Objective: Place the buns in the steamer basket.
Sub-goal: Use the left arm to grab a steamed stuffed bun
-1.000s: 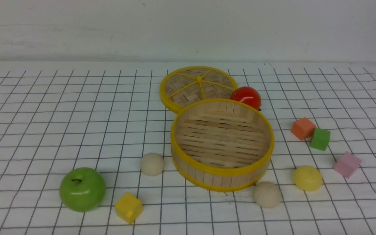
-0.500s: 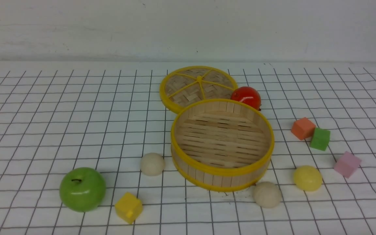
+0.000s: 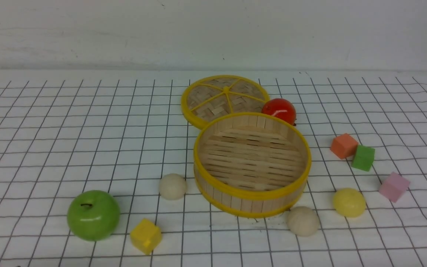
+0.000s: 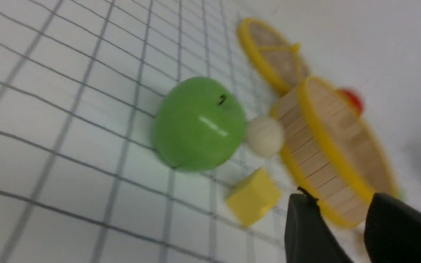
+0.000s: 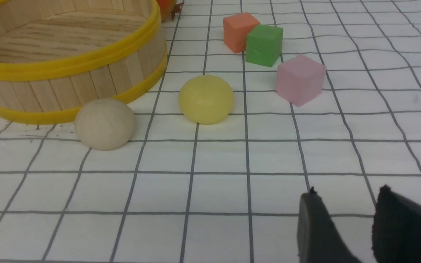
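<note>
The left gripper point(image 4: 338, 212) has its fingers spread, with nothing between them; the small off-white round bun point(image 3: 173, 187) lies beyond the green apple point(image 4: 199, 124), so the left arm is nearer. The right gripper point(image 5: 345, 208) is also spread. I count 3 buns, 1 round bamboo steamer basket point(image 3: 252, 194), bunless, 1 apple.

Type of place unclear; grid-lined white tabletop point(image 3: 102, 148), plain pale wall point(image 3: 102, 33)
</note>
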Controlling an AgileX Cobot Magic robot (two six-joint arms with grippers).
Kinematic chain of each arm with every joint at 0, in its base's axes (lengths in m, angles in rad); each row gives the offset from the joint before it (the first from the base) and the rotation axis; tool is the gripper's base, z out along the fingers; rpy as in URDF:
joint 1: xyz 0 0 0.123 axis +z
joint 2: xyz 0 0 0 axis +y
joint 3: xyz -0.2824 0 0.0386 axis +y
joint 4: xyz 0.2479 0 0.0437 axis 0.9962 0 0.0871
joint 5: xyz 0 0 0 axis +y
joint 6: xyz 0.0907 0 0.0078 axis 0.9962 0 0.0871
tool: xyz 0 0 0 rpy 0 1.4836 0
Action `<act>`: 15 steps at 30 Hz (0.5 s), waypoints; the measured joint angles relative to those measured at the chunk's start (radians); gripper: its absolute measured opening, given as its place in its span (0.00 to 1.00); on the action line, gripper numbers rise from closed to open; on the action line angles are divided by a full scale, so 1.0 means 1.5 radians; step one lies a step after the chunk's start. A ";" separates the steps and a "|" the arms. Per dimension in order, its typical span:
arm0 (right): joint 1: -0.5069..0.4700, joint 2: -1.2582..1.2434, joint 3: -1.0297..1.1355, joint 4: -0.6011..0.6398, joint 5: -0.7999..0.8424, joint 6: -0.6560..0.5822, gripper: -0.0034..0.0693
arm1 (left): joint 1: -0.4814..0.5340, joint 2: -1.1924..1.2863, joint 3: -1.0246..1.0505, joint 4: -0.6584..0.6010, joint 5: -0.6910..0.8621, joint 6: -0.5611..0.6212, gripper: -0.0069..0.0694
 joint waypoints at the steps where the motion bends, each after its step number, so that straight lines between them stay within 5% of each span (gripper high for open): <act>1: 0.000 0.000 0.000 0.000 0.000 0.000 0.38 | 0.000 0.000 0.000 -0.029 -0.018 -0.006 0.40; 5: 0.000 0.000 0.000 0.000 0.000 0.000 0.38 | 0.000 0.000 -0.004 -0.084 -0.068 0.026 0.40; 10: 0.000 0.000 0.000 0.000 0.000 0.000 0.38 | 0.000 0.036 -0.106 -0.087 0.054 0.077 0.27; 13: 0.000 0.000 0.000 0.000 0.000 0.000 0.38 | 0.000 0.155 -0.256 -0.025 0.194 0.149 0.09; 15: 0.000 0.000 0.000 0.000 0.000 0.000 0.38 | 0.000 0.201 -0.306 0.000 0.250 0.155 0.07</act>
